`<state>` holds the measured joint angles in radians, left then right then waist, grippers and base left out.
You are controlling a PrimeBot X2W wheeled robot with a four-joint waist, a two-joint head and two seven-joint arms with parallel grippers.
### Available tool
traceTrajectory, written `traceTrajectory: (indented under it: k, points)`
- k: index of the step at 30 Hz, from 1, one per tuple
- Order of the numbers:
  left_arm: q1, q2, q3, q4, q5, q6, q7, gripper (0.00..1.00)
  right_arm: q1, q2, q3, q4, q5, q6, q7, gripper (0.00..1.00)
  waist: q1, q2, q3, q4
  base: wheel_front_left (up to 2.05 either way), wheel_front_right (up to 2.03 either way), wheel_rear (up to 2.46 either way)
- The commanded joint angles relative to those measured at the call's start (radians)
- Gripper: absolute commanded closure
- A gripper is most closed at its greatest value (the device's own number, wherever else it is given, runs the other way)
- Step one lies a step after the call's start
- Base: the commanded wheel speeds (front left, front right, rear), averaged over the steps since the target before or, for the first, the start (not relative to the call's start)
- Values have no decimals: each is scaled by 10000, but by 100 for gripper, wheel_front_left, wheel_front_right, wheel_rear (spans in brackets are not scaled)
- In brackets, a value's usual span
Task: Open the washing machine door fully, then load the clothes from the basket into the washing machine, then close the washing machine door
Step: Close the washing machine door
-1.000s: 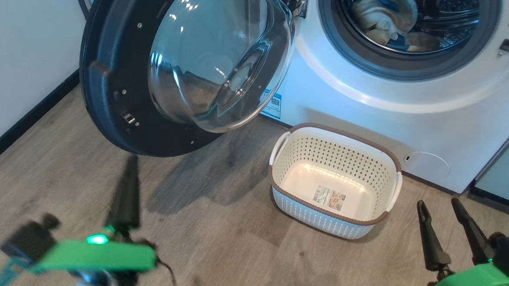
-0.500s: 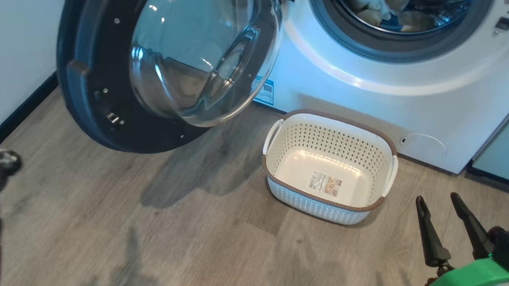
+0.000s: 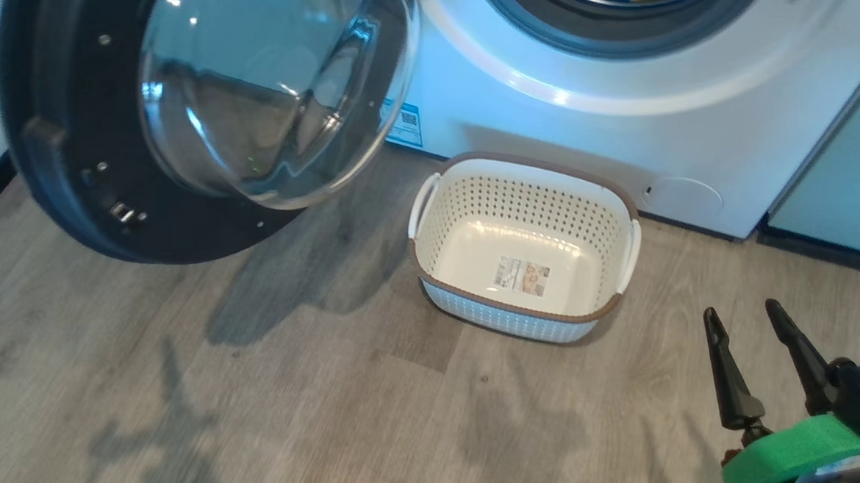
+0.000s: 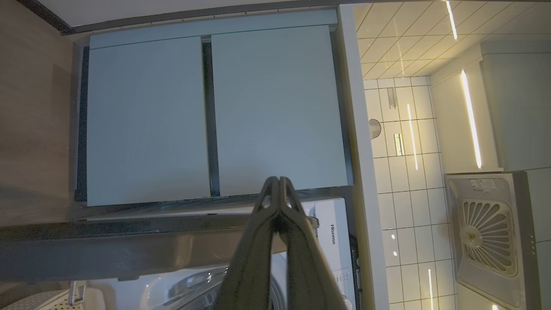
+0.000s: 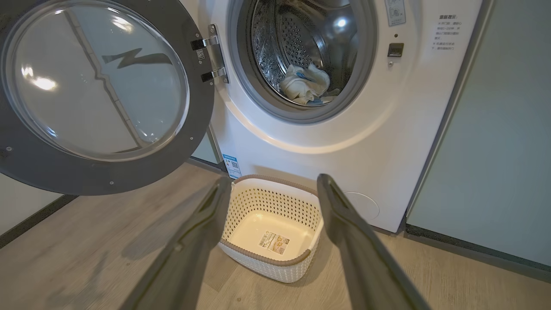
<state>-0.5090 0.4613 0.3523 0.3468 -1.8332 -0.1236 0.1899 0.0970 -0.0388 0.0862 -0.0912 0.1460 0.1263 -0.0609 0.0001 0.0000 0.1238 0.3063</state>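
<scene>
Glossy black rim and bulging glass: the washing machine door (image 3: 52, 195) stands wide open on its hinge (image 5: 208, 56) at the left of the washing machine (image 3: 542, 140), well clear of the drum (image 5: 301, 38). Inside it the clothes (image 5: 301, 84) lie in a pale heap, and the basket (image 3: 524, 207) sits bare on the floor (image 3: 298, 395) just before the machine's front. Loading looks done to me, so closing is the step in hand. My left tool (image 4: 279, 184) has its fingers pressed together, holding nothing. My right tool (image 3: 741, 312) is spread and empty, held in the air back from the basket. I'd bring a tool behind the door's rim, far from the hinge, and push steadily along its arc until it seats.
</scene>
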Motion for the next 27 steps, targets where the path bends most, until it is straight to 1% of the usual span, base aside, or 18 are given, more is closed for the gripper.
traceTrajectory:
  k: [1, 10, 18, 27]
  points:
    - [-504, 691, 543, 71, 4, -69, 215, 100, -479, -114, 165, -495, -185, 44, 107, 0, -1, 0, 209, -216, 0, 0, 0]
    - [-801, 468, 1139, 1537, 394, -70, 654, 100, -455, -114, 176, -967, -430, 44, 444, 0, -1, 0, 567, -618, 0, 0, 0]
    - [-1065, 197, 1284, 1989, 699, -70, 1029, 100, -535, -114, 242, -1147, -535, 44, 577, 0, -1, 0, 810, -783, 0, 0, 0]
    - [-1439, 33, 1151, 2229, 1273, -70, 1432, 100, -688, -114, 258, -1295, -620, 44, 674, 0, -1, 0, 1142, -918, 0, 0, 0]
